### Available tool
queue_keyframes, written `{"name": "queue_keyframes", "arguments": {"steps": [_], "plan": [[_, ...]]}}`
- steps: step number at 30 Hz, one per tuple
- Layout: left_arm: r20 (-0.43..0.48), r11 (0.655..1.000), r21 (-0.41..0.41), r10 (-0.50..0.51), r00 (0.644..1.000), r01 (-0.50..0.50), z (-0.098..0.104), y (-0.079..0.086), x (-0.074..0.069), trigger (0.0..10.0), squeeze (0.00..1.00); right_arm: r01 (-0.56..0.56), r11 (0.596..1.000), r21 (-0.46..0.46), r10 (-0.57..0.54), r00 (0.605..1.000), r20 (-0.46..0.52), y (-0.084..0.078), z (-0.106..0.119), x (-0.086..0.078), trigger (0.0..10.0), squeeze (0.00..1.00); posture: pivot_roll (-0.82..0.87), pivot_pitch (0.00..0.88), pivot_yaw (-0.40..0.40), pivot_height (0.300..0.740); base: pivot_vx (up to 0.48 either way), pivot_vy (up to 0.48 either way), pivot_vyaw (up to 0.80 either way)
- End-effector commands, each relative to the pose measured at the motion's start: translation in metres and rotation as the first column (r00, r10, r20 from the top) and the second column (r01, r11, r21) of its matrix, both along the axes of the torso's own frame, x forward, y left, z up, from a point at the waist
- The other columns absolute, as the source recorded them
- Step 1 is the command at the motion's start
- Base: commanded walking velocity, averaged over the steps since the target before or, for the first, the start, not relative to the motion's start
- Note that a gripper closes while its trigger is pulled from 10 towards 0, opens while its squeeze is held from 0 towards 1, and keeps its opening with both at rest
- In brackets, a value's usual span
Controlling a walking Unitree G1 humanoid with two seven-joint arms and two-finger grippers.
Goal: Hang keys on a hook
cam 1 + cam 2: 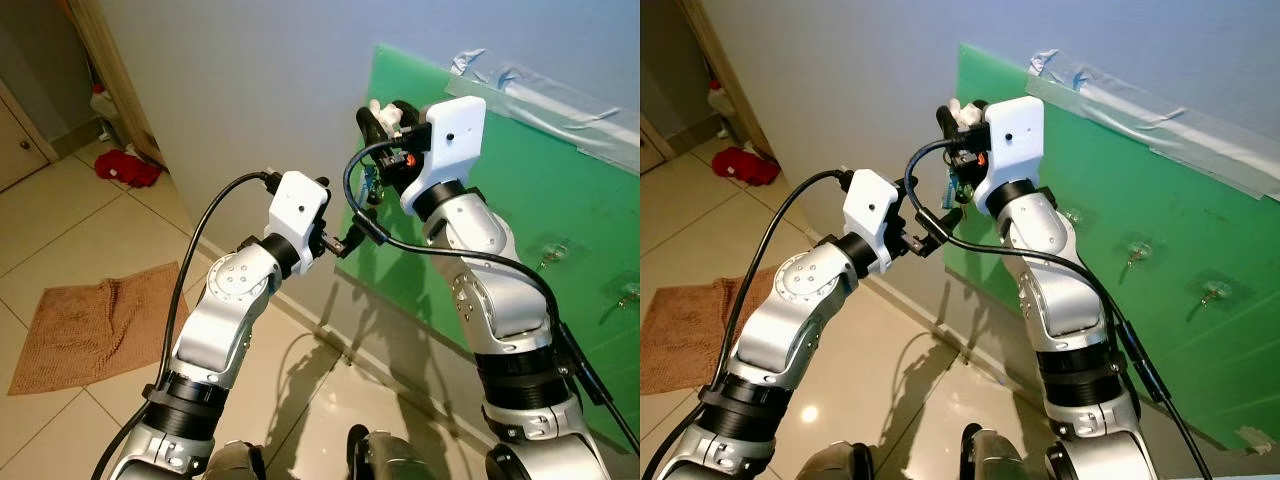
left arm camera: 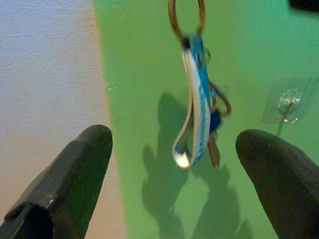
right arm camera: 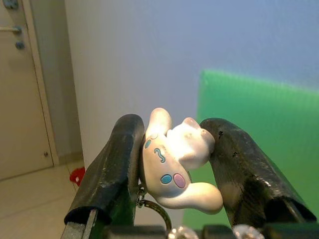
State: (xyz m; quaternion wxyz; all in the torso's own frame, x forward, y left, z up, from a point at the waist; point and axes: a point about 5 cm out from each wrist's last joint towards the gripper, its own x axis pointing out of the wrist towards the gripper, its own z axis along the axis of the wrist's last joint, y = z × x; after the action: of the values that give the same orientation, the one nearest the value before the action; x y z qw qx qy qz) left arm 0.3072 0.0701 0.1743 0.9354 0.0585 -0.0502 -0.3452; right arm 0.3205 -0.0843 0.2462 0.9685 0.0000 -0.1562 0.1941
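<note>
Right gripper (image 3: pixel 172 164) clamped on white glossy figurine charm (image 3: pixel 174 167) of keys (image 2: pixel 199 114), held up against green board (image 1: pixel 520 200). Ring, blue-white strap, keys dangle below. Left gripper (image 2: pixel 174 189) spread wide, holding nothing, just beneath keys. Clear plastic hook (image 2: pixel 289 102) on board nearby, bare.

We're in a home here, probably a hallway: glossy beige floor tiles (image 1: pixel 70 230), a plain pale wall (image 1: pixel 250 90) with a skirting board, and a wooden door (image 3: pixel 22 89). A brown mat (image 1: pixel 95 325) lies rumpled on the floor, something red (image 1: pixel 128 167) sits near the doorframe, and a taped-up green board (image 1: pixel 1160 200) carries clear stick-on hooks (image 1: pixel 1137 250).
</note>
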Motion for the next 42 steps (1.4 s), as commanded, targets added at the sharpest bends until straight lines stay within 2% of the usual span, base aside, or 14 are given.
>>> {"name": "queue_keyframes", "arguments": {"steps": [1,10,22,31,32,33,38,42], "plan": [[0.004,1.000,0.001,-0.011,1.000,0.011,0.001,-0.004,0.001,10.0,0.00,0.004,1.000,0.009,-0.004,1.000,0.025,-0.002,0.008,-0.002,0.0,0.00,-0.11,0.136,-0.030,0.740,0.000,0.000,0.00],[0.015,1.000,-0.017,-0.006,1.000,0.007,0.004,-0.006,0.004,10.0,0.00,-0.029,0.999,0.045,0.028,0.999,0.018,0.005,0.009,-0.013,0.0,0.00,-0.11,0.131,-0.033,0.740,0.000,0.000,0.00],[0.068,0.999,-0.033,0.010,0.998,-0.007,0.014,-0.007,0.007,10.0,0.00,-0.047,0.998,0.030,0.047,0.999,-0.010,0.006,0.002,-0.021,0.0,0.00,-0.11,0.127,-0.040,0.740,0.000,0.000,0.00],[0.016,0.997,-0.077,0.017,1.000,-0.015,0.009,-0.008,0.010,10.0,0.00,-0.057,0.998,0.035,0.057,0.998,-0.009,0.009,0.003,-0.023,0.0,0.00,-0.11,0.136,-0.035,0.740,0.000,0.000,0.00],[0.015,0.996,-0.089,0.011,1.000,-0.010,0.009,-0.008,0.010,3.4,0.00,-0.059,0.998,0.036,0.059,0.998,-0.009,0.010,0.004,-0.023,0.0,0.00,-0.11,0.136,-0.034,0.740,0.000,0.000,0.00],[0.017,0.994,-0.105,0.008,1.000,-0.006,0.010,-0.008,0.010,0.0,0.00,-0.060,0.998,0.036,0.061,0.998,-0.009,0.010,0.004,-0.024,0.0,0.00,-0.11,0.137,-0.033,0.740,0.000,0.000,0.00],[0.003,0.994,-0.112,0.012,1.000,-0.011,0.008,-0.009,0.012,0.0,0.00,-0.061,0.997,0.039,0.062,0.998,-0.014,0.011,0.003,-0.025,0.0,0.00,-0.11,0.140,-0.030,0.740,0.000,0.000,0.00],[-0.047,0.995,-0.087,0.049,0.998,-0.053,0.000,-0.008,0.016,0.0,0.00,-0.055,0.998,0.041,0.056,0.998,-0.020,0.010,0.002,-0.025,0.0,0.00,-0.12,0.145,-0.029,0.740,0.000,0.000,0.00]]}}
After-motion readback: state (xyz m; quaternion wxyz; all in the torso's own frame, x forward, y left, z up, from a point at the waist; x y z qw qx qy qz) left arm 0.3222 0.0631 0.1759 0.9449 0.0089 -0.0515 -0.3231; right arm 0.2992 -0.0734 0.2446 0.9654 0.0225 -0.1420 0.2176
